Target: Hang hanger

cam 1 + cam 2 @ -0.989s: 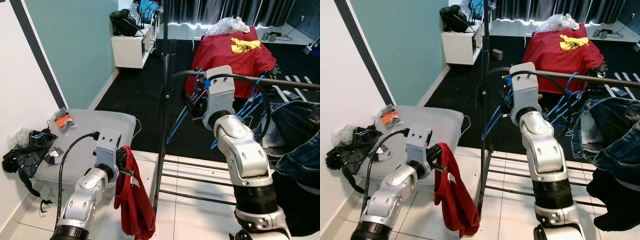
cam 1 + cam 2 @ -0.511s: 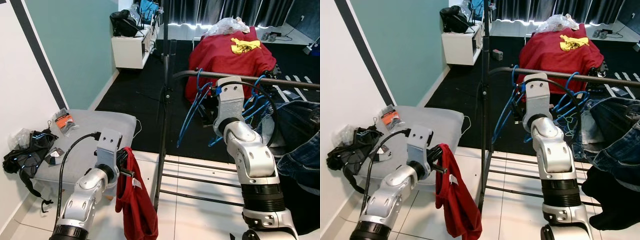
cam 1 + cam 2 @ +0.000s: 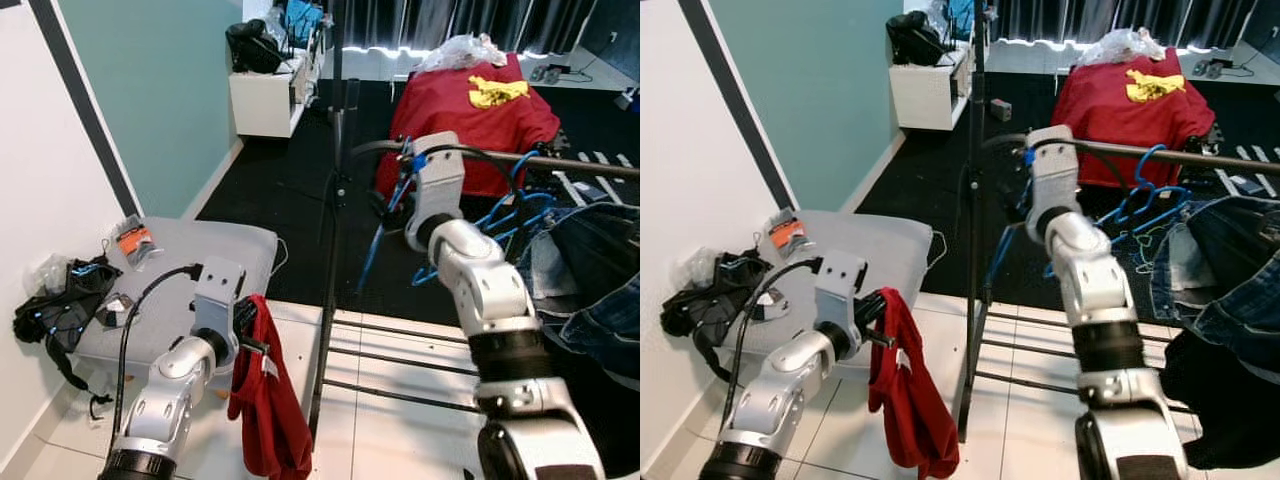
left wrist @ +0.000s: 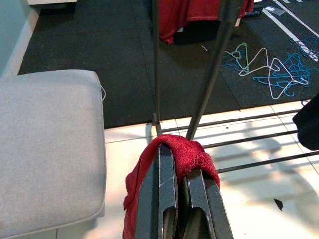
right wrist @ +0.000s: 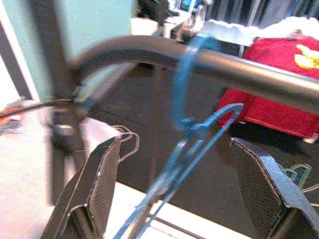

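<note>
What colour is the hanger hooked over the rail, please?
Blue hanger, on the dark rail; clearest in the right wrist view.

right pincer (image 5: 177,199) has let go; blue hanger (image 5: 187,129) now hangs on rail (image 5: 239,69).

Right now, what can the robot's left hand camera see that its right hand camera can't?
The left wrist view has the left gripper shut on a red cloth, with a grey cushion beside it and loose hangers lying on the dark floor. The right wrist view has the right gripper open, and a blue hanger hooked over the rack's rail between its fingers. Both views take in the dark clothes rack and the red blanket behind it.
</note>
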Robot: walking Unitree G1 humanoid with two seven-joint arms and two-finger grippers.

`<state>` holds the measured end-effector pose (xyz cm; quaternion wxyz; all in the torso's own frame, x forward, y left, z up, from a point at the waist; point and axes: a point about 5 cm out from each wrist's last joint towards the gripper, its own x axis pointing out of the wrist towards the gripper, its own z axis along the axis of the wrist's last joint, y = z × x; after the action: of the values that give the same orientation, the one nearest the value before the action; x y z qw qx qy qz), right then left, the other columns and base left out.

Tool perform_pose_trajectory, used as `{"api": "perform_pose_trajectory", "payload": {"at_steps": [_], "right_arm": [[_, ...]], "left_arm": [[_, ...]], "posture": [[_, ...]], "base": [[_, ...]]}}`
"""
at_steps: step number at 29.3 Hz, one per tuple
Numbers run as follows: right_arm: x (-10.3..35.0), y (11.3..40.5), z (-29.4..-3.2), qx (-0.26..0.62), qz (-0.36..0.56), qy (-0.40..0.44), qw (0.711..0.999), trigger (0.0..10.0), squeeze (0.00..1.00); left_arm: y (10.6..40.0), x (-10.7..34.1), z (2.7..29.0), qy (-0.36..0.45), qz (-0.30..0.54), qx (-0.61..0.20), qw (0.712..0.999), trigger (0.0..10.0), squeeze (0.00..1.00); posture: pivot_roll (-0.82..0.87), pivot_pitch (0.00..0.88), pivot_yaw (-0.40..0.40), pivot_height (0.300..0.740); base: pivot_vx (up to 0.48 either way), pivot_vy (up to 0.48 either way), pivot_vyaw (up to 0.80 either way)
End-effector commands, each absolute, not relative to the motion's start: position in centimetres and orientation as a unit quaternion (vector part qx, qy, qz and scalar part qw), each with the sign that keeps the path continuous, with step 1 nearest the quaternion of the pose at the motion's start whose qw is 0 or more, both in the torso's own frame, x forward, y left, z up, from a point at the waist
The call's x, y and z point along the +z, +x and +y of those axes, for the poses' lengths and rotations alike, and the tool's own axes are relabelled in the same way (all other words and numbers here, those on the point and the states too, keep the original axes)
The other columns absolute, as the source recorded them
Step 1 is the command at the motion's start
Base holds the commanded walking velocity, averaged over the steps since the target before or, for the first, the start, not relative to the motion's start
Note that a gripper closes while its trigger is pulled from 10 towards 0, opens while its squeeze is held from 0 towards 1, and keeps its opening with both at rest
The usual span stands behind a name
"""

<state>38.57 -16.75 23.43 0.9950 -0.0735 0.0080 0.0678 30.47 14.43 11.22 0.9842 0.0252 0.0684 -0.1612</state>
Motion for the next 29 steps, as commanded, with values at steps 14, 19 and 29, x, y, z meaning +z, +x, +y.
{"api": "perform_pose_trajectory", "payload": {"at_steps": [14,19,29], "right_arm": [[22.6,40.4,-18.4,0.059,0.031,-0.060,0.996,10.0,0.00],[23.0,41.1,-18.1,0.064,0.031,-0.053,0.996,10.0,0.00],[24.2,41.6,-16.7,0.088,0.012,-0.061,0.994,10.0,0.00]], "left_arm": [[29.7,11.8,15.7,0.043,0.067,-0.159,0.984,10.0,0.00],[29.4,12.0,16.5,0.053,0.069,-0.157,0.984,10.0,0.00],[28.6,12.3,16.6,0.056,0.068,-0.153,0.984,10.0,0.00]], "posture": [[0.04,0.100,0.035,0.740],[0.05,0.120,0.025,0.740],[0.07,0.131,0.009,0.740]], "base": [[0.000,0.000,0.00],[0.000,0.000,0.00],[0.000,0.000,0.00]]}}
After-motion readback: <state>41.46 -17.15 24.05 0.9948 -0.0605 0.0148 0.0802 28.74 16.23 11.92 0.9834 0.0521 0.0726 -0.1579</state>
